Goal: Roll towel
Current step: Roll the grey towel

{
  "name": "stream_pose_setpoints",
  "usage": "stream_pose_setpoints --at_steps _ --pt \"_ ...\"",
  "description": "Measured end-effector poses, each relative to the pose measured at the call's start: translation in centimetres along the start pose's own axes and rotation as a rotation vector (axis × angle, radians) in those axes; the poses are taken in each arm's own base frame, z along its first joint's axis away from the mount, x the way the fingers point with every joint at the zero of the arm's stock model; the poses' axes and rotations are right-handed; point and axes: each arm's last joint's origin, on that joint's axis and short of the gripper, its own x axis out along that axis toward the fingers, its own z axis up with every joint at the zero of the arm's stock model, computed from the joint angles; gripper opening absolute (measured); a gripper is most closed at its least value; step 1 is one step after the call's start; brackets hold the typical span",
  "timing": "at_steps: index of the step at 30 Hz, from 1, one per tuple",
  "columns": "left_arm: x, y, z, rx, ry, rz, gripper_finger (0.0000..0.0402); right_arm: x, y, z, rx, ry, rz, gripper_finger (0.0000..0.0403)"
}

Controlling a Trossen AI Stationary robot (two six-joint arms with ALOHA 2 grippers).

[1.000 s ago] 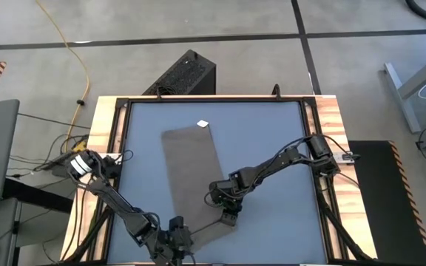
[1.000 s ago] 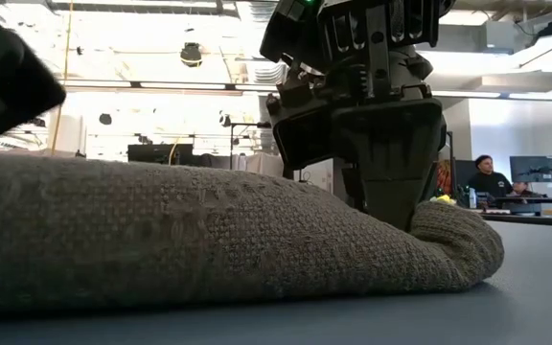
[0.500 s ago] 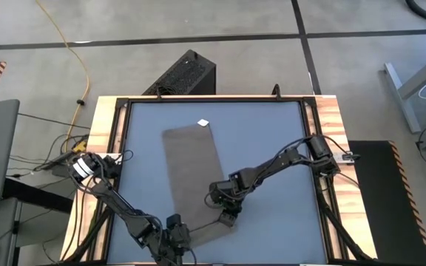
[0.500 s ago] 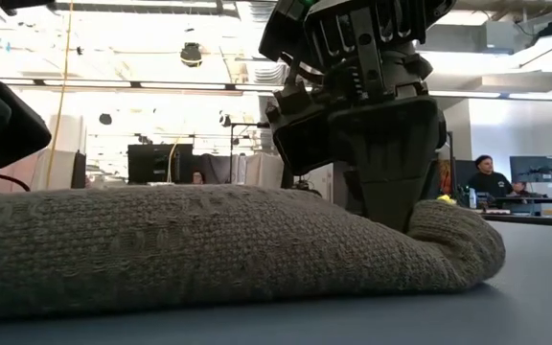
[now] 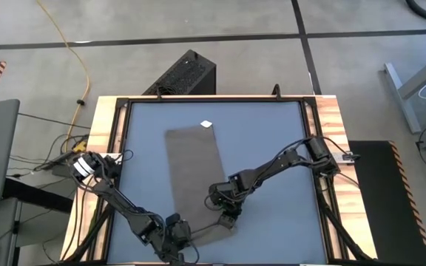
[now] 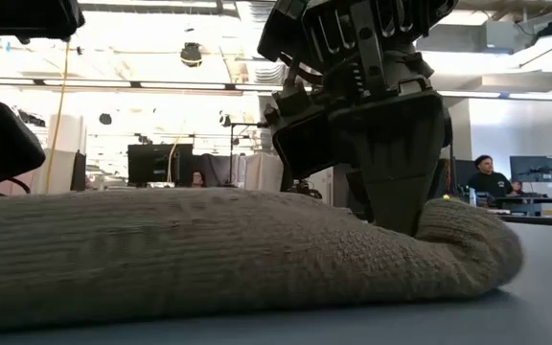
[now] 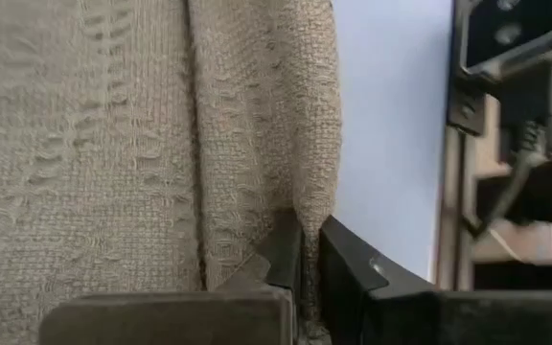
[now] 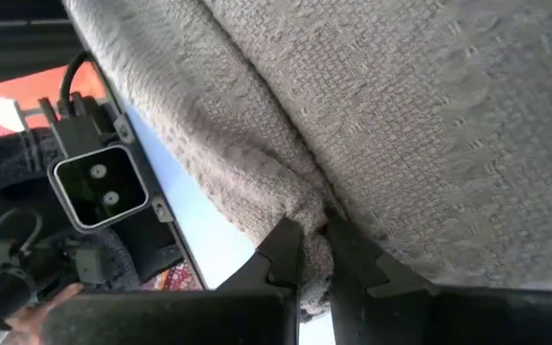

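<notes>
The soft grey-brown cloth towel (image 5: 197, 179) lies long and flat on the blue counter (image 5: 265, 133), its small white tag (image 5: 206, 125) at the far end. At the towel's near end, the left tool (image 5: 174, 227) and the right tool (image 5: 228, 216) each pinch a corner tight.

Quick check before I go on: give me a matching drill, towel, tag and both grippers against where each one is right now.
Things:
1. towel
2. tag
3. left gripper
4. right gripper

Places or states:
A. shut on the towel's near right corner
B. white, at the towel's far end
C. shut on the towel's near left corner
D. laid lengthwise on the blue table, near end folded

Pairs: 1-D, 2-B, 3-C, 4-A
</notes>
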Motion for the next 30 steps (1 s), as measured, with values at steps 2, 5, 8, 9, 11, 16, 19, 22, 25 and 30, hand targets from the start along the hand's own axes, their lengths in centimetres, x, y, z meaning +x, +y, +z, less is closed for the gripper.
stream_pose_setpoints --at_steps 2,5,8,9,11,16,19,22,25,30 --pt "-0.4 -0.1 0.4 -0.001 0.048 -0.043 0.0005 0.0 0.1 0.0 -0.006 0.011 0.014 0.0046" --pt "-1.2 -0.4 1.2 0.001 0.089 -0.124 0.0004 0.0 0.4 -0.2 -0.030 0.012 0.025 0.0046" --pt "-1.8 -0.5 2.0 -0.005 0.107 -0.186 0.0002 0.2 0.8 -0.6 -0.044 0.029 0.035 0.0046" --pt "-1.9 -0.5 2.2 -0.011 0.124 -0.203 0.0002 0.3 1.0 -0.8 -0.051 0.036 0.036 0.0046" --pt "-1.8 -0.3 2.6 -0.027 0.176 -0.241 0.0002 0.7 1.5 -1.5 -0.066 0.050 0.035 0.0046" --pt "-1.2 0.6 3.0 -0.095 0.237 -0.410 0.0001 1.6 3.1 -3.2 -0.105 0.044 0.024 0.0046" --pt "-0.8 1.5 2.8 -0.161 0.230 -0.507 0.0001 1.9 3.9 -4.0 -0.104 0.024 0.010 0.0046" --pt "-0.2 3.6 1.8 -0.273 0.258 -0.511 0.0000 2.0 4.1 -4.2 -0.077 -0.002 -0.010 0.0046" --pt "0.0 5.2 1.0 -0.378 0.271 -0.530 0.0000 2.1 4.1 -4.1 -0.059 -0.021 -0.015 0.0046" --pt "0.0 6.7 0.8 -0.484 0.287 -0.521 0.0003 1.8 3.6 -3.5 0.026 -0.069 -0.047 0.0046"
